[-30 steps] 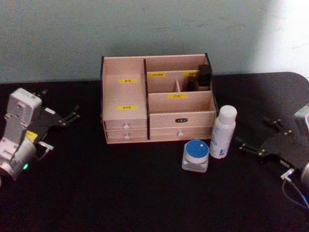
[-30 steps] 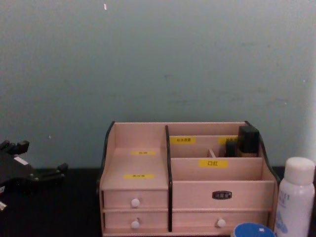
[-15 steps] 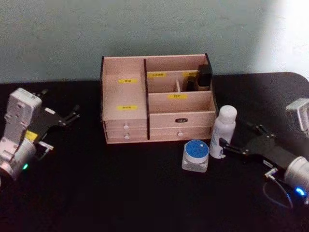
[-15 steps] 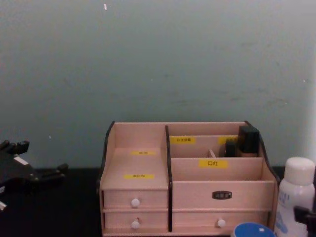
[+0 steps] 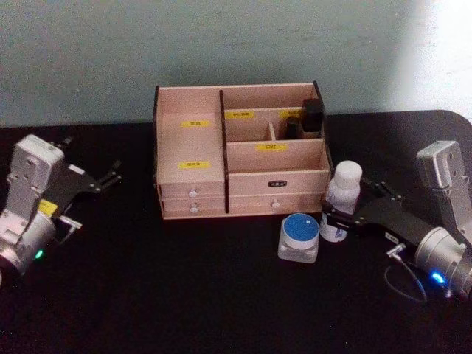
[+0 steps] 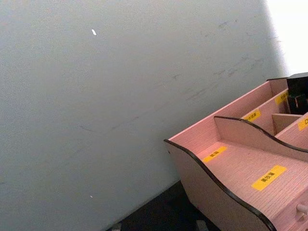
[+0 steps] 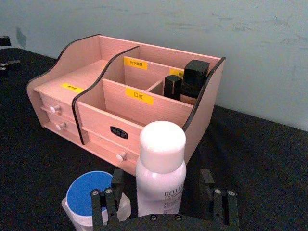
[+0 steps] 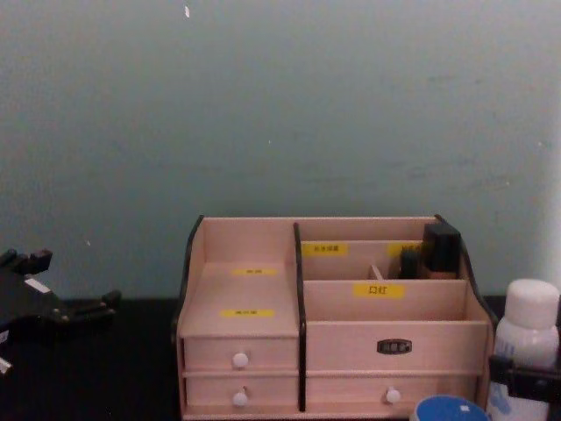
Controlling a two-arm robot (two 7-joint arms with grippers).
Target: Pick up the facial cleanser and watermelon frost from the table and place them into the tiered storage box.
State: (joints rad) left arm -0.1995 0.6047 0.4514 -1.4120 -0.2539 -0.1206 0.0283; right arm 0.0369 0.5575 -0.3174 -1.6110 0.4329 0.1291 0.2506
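Filling the background, a pale grey-green wall (image 8: 280,114) rises behind a black surface (image 5: 184,295). At the back middle of that surface sits the tiered storage box (image 5: 192,173). It carries yellow labels in Chinese, of which "口红" (image 8: 379,290) on the front right compartment can be read; the small dark plate on that compartment's front panel is too small to read.

The left gripper (image 5: 92,173) hangs over the surface well to the left of the box, its jaws spread and holding nothing. The right gripper (image 7: 161,183) is low at the box's front right corner, its jaws open on either side of the facial cleanser (image 5: 345,184), with a gap on each side.

That bottle stands upright on the surface, its print starting "RELLE". The watermelon frost (image 5: 299,234) sits just beside it, in front of the right-hand drawers. Two small dark bottles (image 5: 311,116) stand in the box's back right compartment.
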